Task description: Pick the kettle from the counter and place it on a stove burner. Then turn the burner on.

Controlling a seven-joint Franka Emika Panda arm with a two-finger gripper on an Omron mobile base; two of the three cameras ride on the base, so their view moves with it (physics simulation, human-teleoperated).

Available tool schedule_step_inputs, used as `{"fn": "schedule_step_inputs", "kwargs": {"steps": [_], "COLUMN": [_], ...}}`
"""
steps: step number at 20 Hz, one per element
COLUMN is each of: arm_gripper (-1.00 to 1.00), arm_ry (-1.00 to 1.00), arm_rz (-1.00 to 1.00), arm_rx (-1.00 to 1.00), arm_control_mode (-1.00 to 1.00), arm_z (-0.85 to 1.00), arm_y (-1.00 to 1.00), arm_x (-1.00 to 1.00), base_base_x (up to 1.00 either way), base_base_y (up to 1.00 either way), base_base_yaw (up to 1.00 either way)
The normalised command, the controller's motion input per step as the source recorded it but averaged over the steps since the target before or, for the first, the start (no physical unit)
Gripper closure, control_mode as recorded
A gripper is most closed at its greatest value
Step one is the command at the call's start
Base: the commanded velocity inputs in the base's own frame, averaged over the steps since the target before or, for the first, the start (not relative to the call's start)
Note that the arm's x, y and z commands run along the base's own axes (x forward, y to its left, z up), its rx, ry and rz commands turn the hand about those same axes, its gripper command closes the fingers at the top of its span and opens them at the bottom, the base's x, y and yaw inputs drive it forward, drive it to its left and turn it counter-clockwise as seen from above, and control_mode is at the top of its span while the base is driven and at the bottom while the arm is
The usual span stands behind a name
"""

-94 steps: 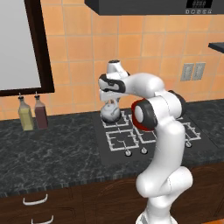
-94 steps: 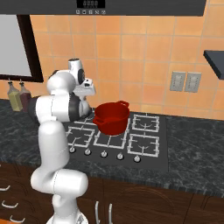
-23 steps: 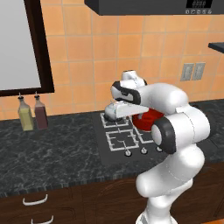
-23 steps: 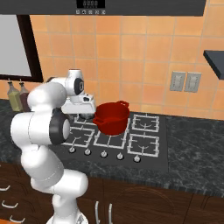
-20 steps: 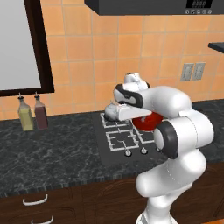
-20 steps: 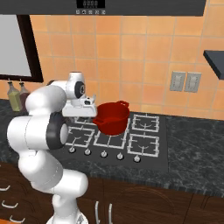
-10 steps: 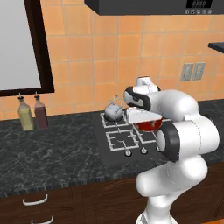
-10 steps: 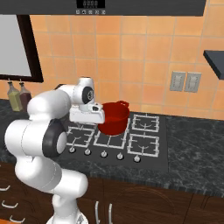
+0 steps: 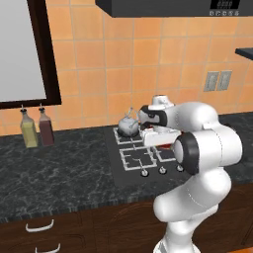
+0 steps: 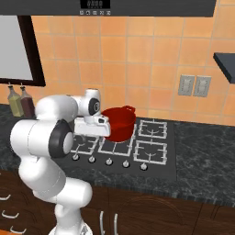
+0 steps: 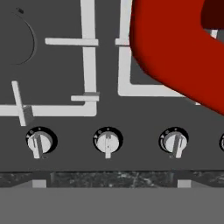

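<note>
The small silver-grey kettle (image 9: pixel 129 126) stands upright on the rear left stove burner of the black cooktop (image 9: pixel 129 168), with nothing holding it. My gripper (image 9: pixel 159 144) (image 10: pixel 92 133) hangs open and empty to the kettle's right, over the front left stove burner (image 9: pixel 137 157) (image 11: pixel 89 65), pointing down. Below it, the hand view shows three silver knobs (image 11: pixel 107 141) in a row at the cooktop's front edge. The dark marbled counter (image 9: pixel 59 173) runs along both sides of the stove.
A large red pot (image 10: pixel 118 123) (image 11: pixel 175 48) sits on the cooktop right beside my hand. Two bottles (image 9: pixel 37 129) stand at the wall on the left. A range hood (image 10: pixel 137 7) hangs above. The right-hand burners (image 10: pixel 151 151) are bare.
My hand has drawn away from the kettle to the right and a little lower, over the front of the stove. The kettle has stayed on the rear left burner.
</note>
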Motion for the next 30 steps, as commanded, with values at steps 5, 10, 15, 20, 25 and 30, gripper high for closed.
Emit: {"fn": "schedule_step_inputs", "kwargs": {"steps": [5, 10, 15, 20, 25, 30], "arm_gripper": [-1.00, -1.00, -1.00, -1.00, -1.00, -1.00], "arm_ry": [0.00, 0.00, -0.03, -0.07, -0.06, -0.01], "arm_rz": [0.00, 0.00, 0.00, 0.00, 0.00, 0.00], "arm_rx": [0.00, 0.00, 0.00, 0.00, 0.00, 0.00], "arm_control_mode": [-1.00, -1.00, -1.00, -1.00, -1.00, -1.00], "arm_z": [-0.26, -0.25, -0.11, -0.13, -0.21, -0.22], "arm_y": [0.00, 0.00, 0.00, 0.00, 0.00, 0.00], "arm_x": [0.00, 0.00, 0.00, 0.00, 0.00, -0.17], "base_base_x": [0.00, 0.00, 0.00, 0.00, 0.00, 0.00], "base_base_y": [0.00, 0.00, 0.00, 0.00, 0.00, 0.00], "base_base_yaw": [0.00, 0.00, 0.00, 0.00, 0.00, 0.00]}}
